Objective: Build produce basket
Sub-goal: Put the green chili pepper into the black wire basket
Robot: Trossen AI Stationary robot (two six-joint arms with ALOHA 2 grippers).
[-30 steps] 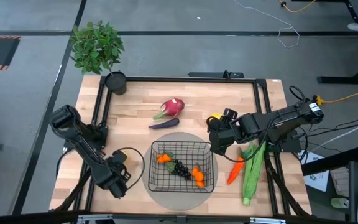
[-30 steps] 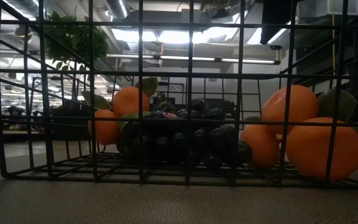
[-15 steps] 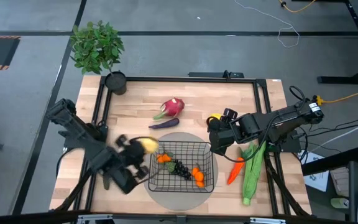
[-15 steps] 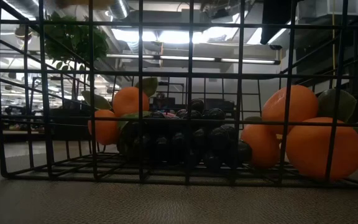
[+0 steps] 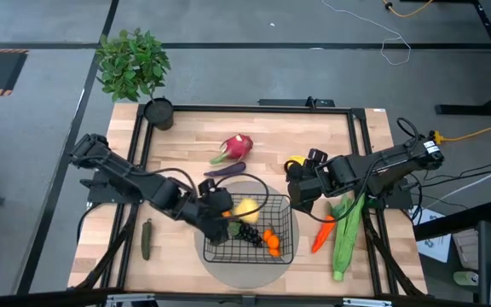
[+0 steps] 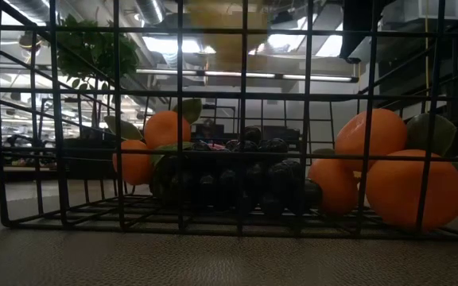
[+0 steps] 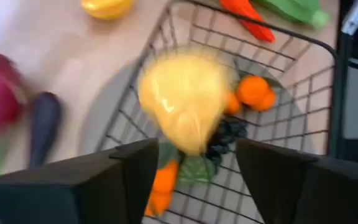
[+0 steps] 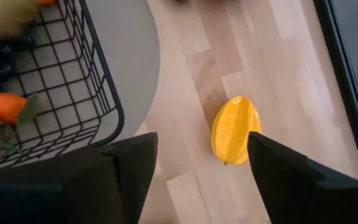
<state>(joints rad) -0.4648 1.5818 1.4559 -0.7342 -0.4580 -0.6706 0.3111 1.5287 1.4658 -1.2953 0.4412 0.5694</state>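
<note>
Left fingers (image 7: 191, 165): apart over the black wire basket's (image 5: 284, 247) left rim; a blurry yellow fruit (image 5: 245, 208) is just beyond their tips, grip unclear.
Right fingers (image 8: 201, 155): wide apart, holding nothing, above a yellow star-shaped fruit (image 8: 235, 129) on open bench (image 5: 186, 149).

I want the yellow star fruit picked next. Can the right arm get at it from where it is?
Probably yes. The right tool hangs open well above the star fruit, which lies alone on bare wood outside the basket; nothing stands between the fingers and the fruit.

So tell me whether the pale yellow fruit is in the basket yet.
Over it, not settled. The yellow fruit sits above the basket, ahead of the left gripper's parted fingers; whether it has been let go, cannot tell.
</note>
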